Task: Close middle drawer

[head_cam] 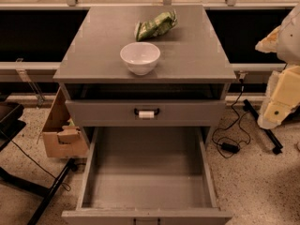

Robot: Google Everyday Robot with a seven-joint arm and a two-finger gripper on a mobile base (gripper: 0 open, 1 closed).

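The middle drawer (146,182) is pulled far out toward me. Its long shallow grey interior is open to view and holds nothing. Its wide flat front (93,216) lies at the bottom edge of the view, with only the top of its black handle (146,221) showing. Above it sits a narrower grey drawer front (103,112), whose black handle (146,112) carries a white tag. My gripper (281,97), a pale cream shape with the arm, is at the right edge, beside the cabinet's right side and well apart from the open drawer.
A white bowl (140,57) and a green snack bag (155,26) rest on the cabinet top (197,55). A cardboard box (61,130) stands on the floor at left, by black chair legs (47,191). A black cable with adapter (229,146) lies on the floor at right.
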